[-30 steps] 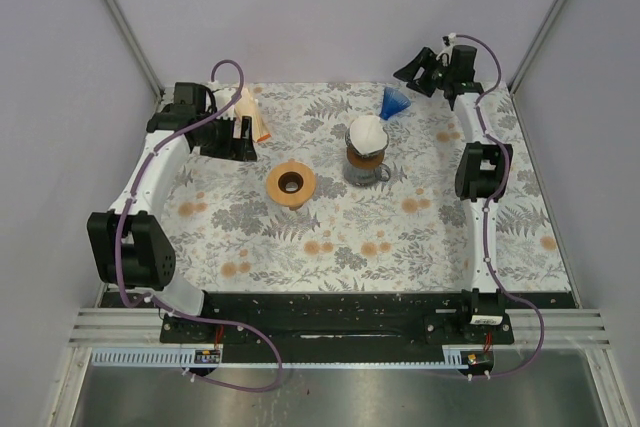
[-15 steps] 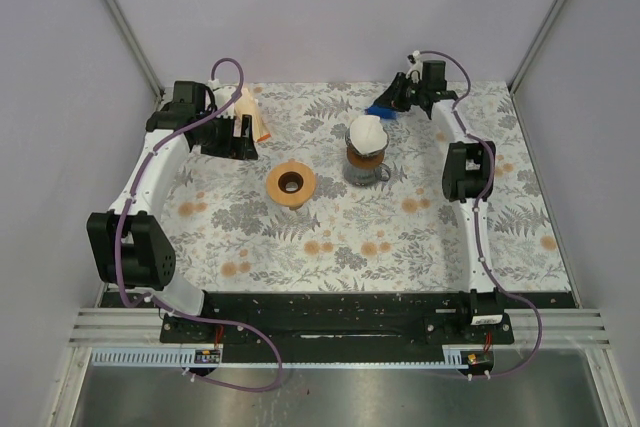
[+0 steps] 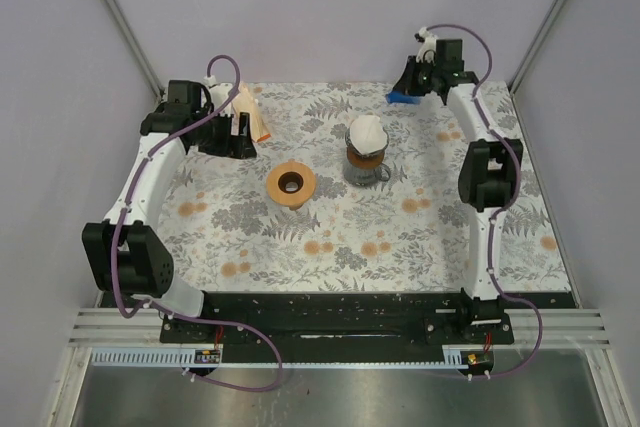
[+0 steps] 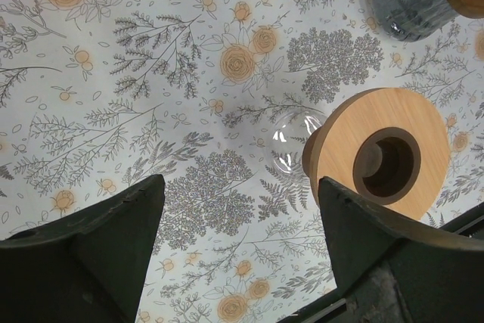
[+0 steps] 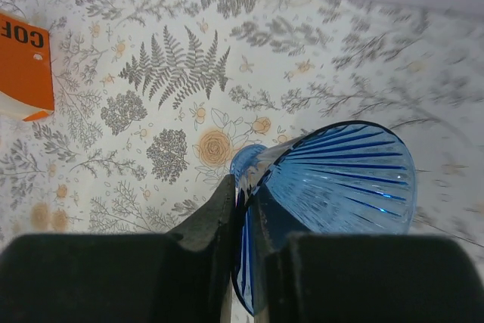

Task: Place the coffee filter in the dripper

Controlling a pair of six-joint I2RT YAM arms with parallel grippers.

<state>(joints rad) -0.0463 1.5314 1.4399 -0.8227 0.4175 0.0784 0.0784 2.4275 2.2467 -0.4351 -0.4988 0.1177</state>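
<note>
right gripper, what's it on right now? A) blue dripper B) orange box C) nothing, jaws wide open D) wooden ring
A: in the right wrist view the right gripper has its two fingers pinched on either side of the wall of the blue dripper.

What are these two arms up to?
The right tool grips the rim of a blue dripper near the far edge of the table. The left tool hangs open near a wooden ring, holding nothing. A white filter sits on the carafe, not yet in the dripper.
</note>
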